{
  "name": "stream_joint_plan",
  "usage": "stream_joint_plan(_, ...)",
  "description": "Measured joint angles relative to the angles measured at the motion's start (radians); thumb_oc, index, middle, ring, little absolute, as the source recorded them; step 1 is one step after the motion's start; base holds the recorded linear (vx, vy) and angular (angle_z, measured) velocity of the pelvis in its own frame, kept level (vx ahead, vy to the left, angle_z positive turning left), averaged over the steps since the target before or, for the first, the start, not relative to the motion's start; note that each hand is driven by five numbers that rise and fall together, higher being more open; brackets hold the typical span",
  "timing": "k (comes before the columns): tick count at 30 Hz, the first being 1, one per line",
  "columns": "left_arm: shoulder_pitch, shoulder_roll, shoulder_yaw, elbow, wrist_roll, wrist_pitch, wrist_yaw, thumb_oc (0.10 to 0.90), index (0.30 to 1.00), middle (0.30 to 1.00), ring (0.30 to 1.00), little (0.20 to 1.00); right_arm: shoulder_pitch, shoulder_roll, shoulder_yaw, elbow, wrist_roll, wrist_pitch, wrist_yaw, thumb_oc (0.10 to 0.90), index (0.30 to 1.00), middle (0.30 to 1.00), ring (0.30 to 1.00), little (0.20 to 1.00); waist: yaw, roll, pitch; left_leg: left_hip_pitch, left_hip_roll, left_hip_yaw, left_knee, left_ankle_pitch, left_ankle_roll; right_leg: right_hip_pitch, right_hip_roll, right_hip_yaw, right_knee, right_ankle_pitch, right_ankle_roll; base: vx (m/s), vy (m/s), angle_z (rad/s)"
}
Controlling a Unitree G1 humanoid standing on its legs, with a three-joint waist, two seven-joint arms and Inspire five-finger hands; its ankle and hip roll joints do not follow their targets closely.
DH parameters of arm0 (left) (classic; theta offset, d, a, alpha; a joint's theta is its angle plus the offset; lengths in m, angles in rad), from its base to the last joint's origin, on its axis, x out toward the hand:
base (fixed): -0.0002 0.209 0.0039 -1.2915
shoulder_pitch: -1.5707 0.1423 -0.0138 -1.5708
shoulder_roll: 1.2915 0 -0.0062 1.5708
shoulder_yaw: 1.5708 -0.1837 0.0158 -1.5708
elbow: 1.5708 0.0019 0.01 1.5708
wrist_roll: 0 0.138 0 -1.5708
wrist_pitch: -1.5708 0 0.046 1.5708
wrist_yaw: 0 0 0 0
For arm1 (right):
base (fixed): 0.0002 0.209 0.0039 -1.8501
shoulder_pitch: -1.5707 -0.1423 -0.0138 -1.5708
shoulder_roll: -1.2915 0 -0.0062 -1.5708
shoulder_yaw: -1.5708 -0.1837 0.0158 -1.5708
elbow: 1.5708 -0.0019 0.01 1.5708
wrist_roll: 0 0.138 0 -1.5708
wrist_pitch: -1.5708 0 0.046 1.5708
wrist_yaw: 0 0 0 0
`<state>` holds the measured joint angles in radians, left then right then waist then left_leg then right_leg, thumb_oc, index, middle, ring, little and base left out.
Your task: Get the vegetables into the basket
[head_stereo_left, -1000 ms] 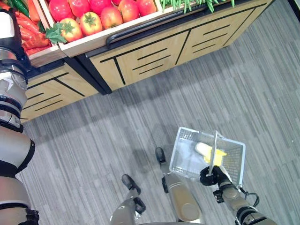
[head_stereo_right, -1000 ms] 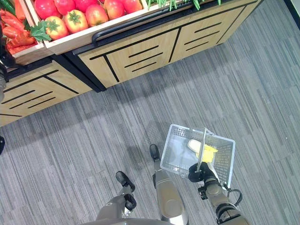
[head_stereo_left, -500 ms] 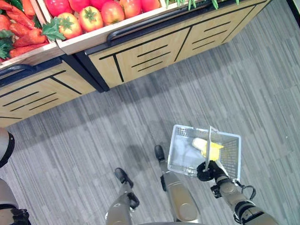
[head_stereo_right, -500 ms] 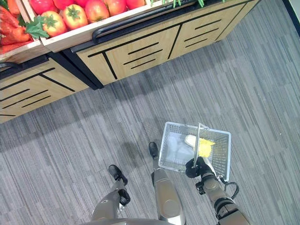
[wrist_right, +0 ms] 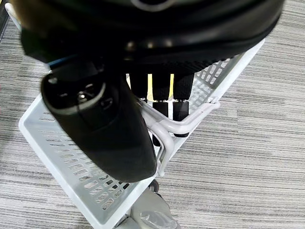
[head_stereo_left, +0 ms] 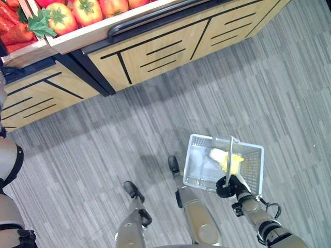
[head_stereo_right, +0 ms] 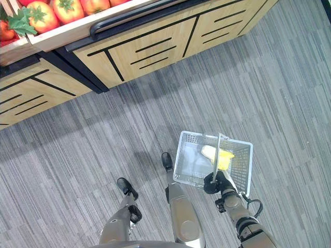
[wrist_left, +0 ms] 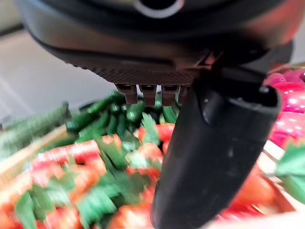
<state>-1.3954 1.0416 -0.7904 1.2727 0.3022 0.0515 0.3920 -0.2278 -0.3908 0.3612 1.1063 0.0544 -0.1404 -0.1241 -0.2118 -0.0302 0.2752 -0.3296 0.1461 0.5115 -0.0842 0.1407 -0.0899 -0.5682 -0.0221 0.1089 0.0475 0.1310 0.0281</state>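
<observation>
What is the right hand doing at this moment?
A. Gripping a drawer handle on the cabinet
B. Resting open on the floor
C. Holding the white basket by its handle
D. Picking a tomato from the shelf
C: the right hand has its fingers curled round the handle of the white basket, which hangs above the grey floor with a yellow item inside.

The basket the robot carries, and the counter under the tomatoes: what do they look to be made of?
The basket looks like white moulded plastic: its walls are a grid of small slots, and the right hand curls round its smooth pale handle. The counter looks like light wood or wood-look laminate, with visible grain, black inlaid lines and a dark rail, perhaps metal or plastic.
</observation>
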Motion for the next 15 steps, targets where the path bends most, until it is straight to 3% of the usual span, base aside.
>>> stream_joint_plan(7, 0.001, 0.002, 0.059, 0.023, -0.066, 0.001, 0.01, 0.9, 1.0, 1.0, 1.0, 1.0, 0.0, -0.001, 0.0, -0.006, 0.003, 0.0, -0.005, 0.4, 0.3, 0.3, 0.3, 0.3, 0.003, 0.0, 0.0, -0.015, -0.001, -0.001, 0.001, 0.0, 0.0, -0.016, 0.001, 0.001, 0.001, 0.0, 0.0, 0.0, 0.0, 0.0)
stream_joint_plan(8, 0.001, 0.002, 0.097, 0.027, -0.1, 0.001, 0.011, 0.669, 0.676, 0.676, 0.676, 0.676, 0.0, -0.003, -0.001, -0.015, 0.004, 0.0, -0.006, 0.4, 0.3, 0.3, 0.3, 0.3, 0.003, 0.0, 0.0, -0.025, -0.001, -0.001, -0.001, 0.0, 0.0, -0.029, 0.001, 0.001, 0.001, 0.0, 0.0, 0.0, 0.005, -0.03)
stream_joint_plan(10, 0.001, 0.002, 0.098, 0.035, -0.116, 0.001, 0.008, 0.4, 0.3, 0.3, 0.3, 0.3, 0.0, -0.004, -0.001, -0.015, 0.004, 0.0, -0.006, 0.4, 0.3, 0.3, 0.3, 0.3, 0.004, 0.001, -0.001, -0.026, 0.001, -0.001, -0.001, 0.0, -0.001, -0.03, 0.003, 0.001, 0.001, 0.001, 0.002, 0.0, 0.0, -0.02)
stream_joint_plan(15, 0.006, 0.003, 0.097, 0.041, -0.127, 0.005, -0.008, 0.4, 0.3, 0.3, 0.3, 0.3, 0.0, -0.005, -0.001, -0.02, 0.004, 0.0, -0.006, 0.4, 0.3, 0.3, 0.3, 0.3, 0.002, 0.001, -0.002, -0.038, 0.001, -0.002, -0.002, 0.001, -0.001, -0.045, 0.005, 0.002, 0.002, 0.01, 0.004, 0.0, 0.0, 0.0)
